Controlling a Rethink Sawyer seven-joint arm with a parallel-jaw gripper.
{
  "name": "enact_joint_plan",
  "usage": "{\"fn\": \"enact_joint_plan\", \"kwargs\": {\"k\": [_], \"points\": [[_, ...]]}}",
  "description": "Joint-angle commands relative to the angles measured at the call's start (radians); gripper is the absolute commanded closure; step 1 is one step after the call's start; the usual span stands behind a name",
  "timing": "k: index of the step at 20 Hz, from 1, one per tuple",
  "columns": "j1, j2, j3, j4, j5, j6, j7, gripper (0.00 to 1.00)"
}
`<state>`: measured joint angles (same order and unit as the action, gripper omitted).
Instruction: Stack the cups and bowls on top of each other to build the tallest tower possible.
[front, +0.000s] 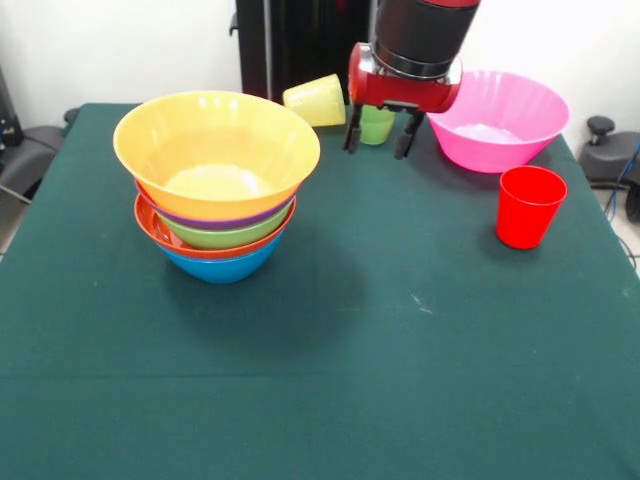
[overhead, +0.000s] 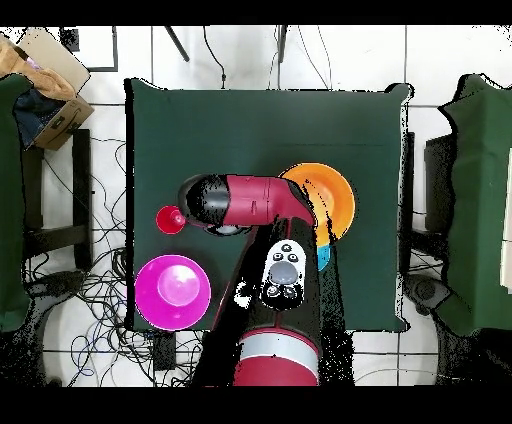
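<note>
Open and holding nothing, the tool hangs well above the middle of the surface, its two dark fingers spread on either side of the light green cup, which stands behind them; they do not touch it.

Going left to right in the front view: the tower sits left of centre, five glossy flared bowls nested with the yellow-orange bowl on top, then purple, green, red-orange and blue rims below. Just behind its right edge the translucent yellow cup lies on its side. Right of the tool stands the large pink bowl, upright and apart, and nearer the camera the red cup, also upright.

All of it looks like thin, stiff, light plastic with slick curved walls, so a pinch on a bowl's outside would likely slide; the rim is the safer hold. The cups taper, so gripping across the upper wall seems best, gently, since so light a thing tips easily. Green cloth with a dull nap covers the surface, which should give some friction.
</note>
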<state>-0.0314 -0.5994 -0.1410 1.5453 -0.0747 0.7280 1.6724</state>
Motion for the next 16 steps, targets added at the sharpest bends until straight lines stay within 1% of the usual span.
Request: {"fn": "enact_joint_plan", "kwargs": {"k": [1,3,7,10,12,14,16], "points": [[-0.014,-0.001,0.069,0.007,0.0,0.037,0.082,0.0],[-0.007,0.002,0.069,0.004,-0.008,0.037,0.076,0.0],[0.002,0.021,0.057,-0.018,-0.01,0.021,0.102,0.0],[-0.031,0.056,0.04,-0.033,-0.015,-0.069,0.126,0.0],[-0.052,0.095,0.027,-0.079,-0.023,-0.058,0.121,0.0],[-0.066,0.125,0.027,-0.119,-0.008,-0.079,0.142,0.0],[-0.064,0.156,0.029,-0.155,-0.002,-0.096,0.156,0.0]]}}
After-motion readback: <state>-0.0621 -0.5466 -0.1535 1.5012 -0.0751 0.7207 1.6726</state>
